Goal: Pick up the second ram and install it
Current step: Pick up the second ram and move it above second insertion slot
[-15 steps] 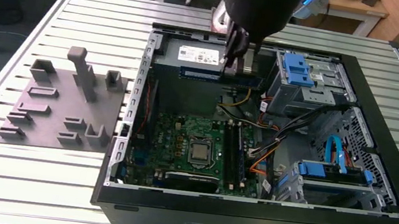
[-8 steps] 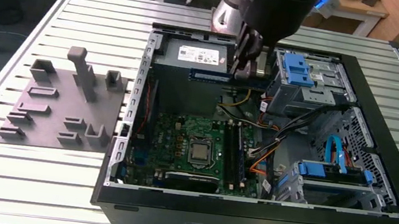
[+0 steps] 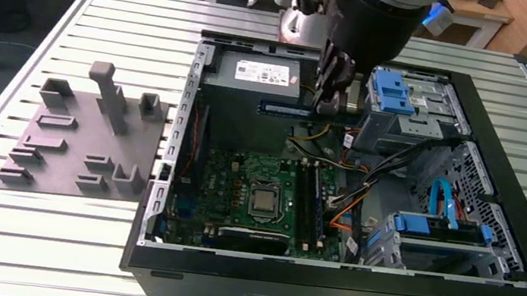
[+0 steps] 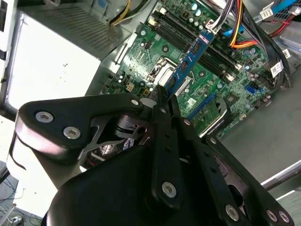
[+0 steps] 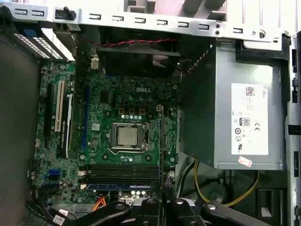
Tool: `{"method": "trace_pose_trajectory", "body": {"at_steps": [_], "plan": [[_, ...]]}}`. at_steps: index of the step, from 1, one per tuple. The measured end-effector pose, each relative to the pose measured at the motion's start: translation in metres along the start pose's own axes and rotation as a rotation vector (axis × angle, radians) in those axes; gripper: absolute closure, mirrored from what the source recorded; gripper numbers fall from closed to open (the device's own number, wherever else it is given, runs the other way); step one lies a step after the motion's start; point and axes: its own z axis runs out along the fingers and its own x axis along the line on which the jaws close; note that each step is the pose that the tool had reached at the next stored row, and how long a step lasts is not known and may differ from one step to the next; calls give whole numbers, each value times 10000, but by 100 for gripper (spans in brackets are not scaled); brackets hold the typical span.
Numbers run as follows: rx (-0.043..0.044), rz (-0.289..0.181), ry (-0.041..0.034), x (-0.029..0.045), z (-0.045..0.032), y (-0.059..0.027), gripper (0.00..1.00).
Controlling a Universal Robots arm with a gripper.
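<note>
**Examiner:** The state of the hand is to be entered.

**Recorder:** The hand (image 3: pixel 329 104) is found closed on the second ram (image 3: pixel 284 109). The stick is pinched near its middle between the fingers (image 4: pixel 164 136). The rest projects free and level toward the exterior view's left and right.

**Examiner:** The position of the second ram is to be given.

**Recorder:** It is held in the air over the open computer case (image 3: pixel 162 180), just beside the grey power supply (image 3: pixel 252 74). This is the part of the case nearest the far edge of the table (image 3: pixel 77 246). The stick is seen above the green motherboard (image 3: pixel 250 177) and apart from the long black memory slots (image 3: pixel 310 200). In the second wrist view the blue-green board and its dark chips are seen running out from the hand, with the motherboard behind. In the first wrist view it is presented edge-on as a thin dark line.

**Examiner:** The placing of the case is to be noted.

**Recorder:** The case is laid on its side, open face up, on the slatted metal table, from the middle toward the edge at the exterior view's right. A grey fixture (image 3: pixel 81 139) with upright holders is set just beside the case wall, toward the edge at the exterior view's left.

**Examiner:** Anything further?

**Recorder:** A blue strip (image 5: pixel 120 186) is noted along the slot row in the first wrist view. What it is cannot be determined.
</note>
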Motion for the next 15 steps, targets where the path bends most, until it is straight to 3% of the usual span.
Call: {"method": "trace_pose_trajectory", "body": {"at_steps": [7,15], "plan": [[-2,0,0,132,97,-19,86],[-2,0,0,380,173,-21,86]]}}
